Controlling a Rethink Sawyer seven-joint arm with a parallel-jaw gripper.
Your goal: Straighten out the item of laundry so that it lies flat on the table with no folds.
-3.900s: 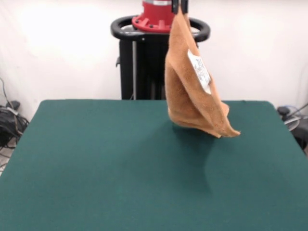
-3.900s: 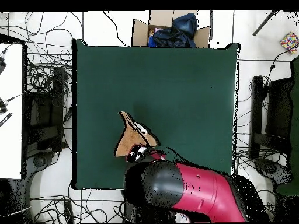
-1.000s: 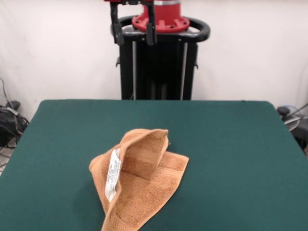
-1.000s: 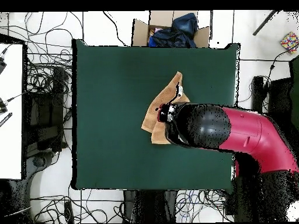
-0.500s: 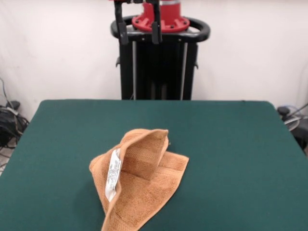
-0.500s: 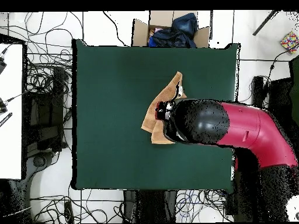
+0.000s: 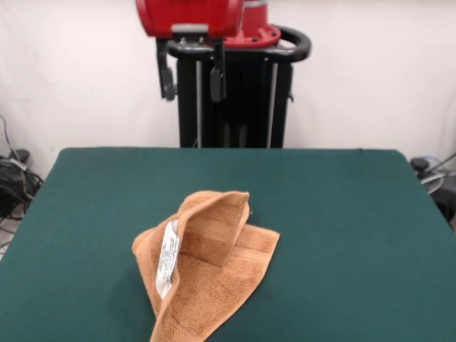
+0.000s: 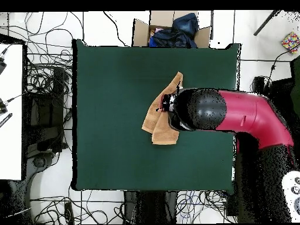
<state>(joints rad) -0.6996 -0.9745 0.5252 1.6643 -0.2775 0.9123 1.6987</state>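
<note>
The towel (image 7: 203,267) lies crumpled on the table (image 7: 342,214), folded over itself with a raised hump at its far part and its white label (image 7: 167,267) showing on the left fold; its lowest corner reaches the front view's bottom edge. The gripper (image 7: 189,80) hangs high above and well apart from it, fingers (image 7: 167,78) spread, holding nothing. From overhead the arm (image 8: 234,117) covers one side of the cloth. A cardboard box (image 8: 170,29) sits past one table edge, cables (image 8: 41,76) strewn beside another
</note>
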